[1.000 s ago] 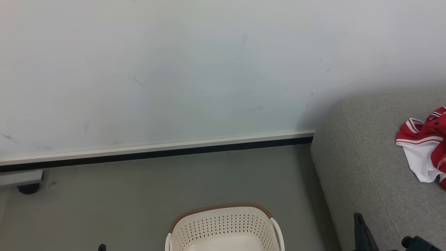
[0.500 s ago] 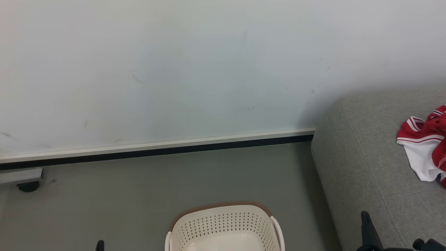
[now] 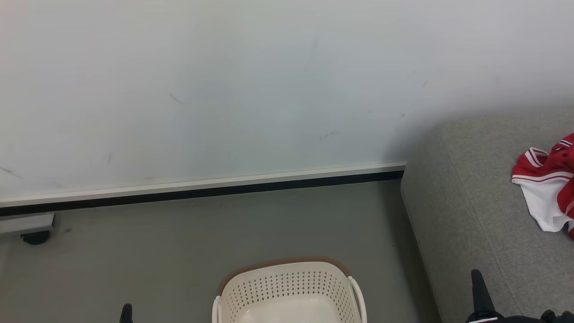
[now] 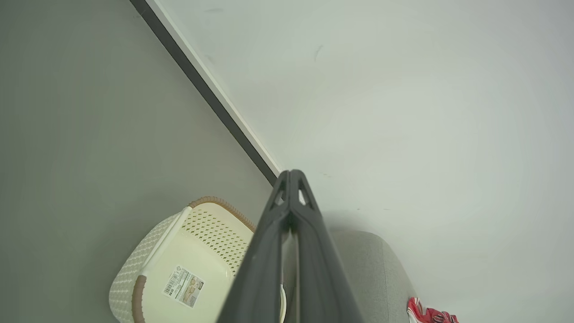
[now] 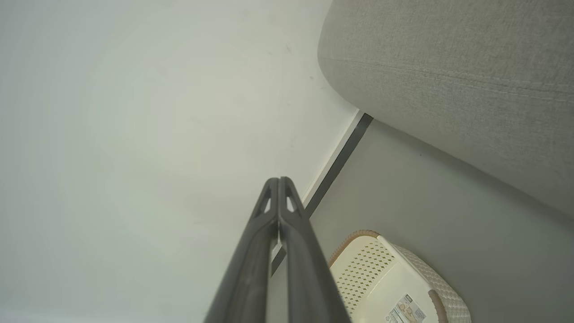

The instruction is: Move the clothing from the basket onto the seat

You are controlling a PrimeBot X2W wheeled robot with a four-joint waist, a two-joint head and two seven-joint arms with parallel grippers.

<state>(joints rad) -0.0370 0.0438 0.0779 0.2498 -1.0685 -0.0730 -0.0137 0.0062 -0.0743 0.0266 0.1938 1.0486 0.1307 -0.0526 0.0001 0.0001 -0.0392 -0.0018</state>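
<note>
Red and white clothing (image 3: 548, 188) lies on the grey seat (image 3: 475, 215) at the right edge of the head view; a corner of the clothing (image 4: 428, 314) shows in the left wrist view too. The cream basket (image 3: 287, 287) with a brown rim stands on the floor at the bottom centre, and the part of its inside that shows holds only a paper label (image 4: 183, 286). My left gripper (image 4: 291, 176) is shut with nothing in it, above the basket's rim. My right gripper (image 5: 279, 183) is shut and empty, its tip (image 3: 476, 276) by the seat's front edge.
A white wall with a pale and black skirting strip (image 3: 202, 190) runs behind the grey floor (image 3: 179, 251). A grey base on a black caster (image 3: 31, 235) stands at the far left by the wall.
The head view has tilted slightly, so the scene sits a little higher. The right gripper's tip has shifted right and slightly higher in view; the left tip has crept up at the bottom edge.
</note>
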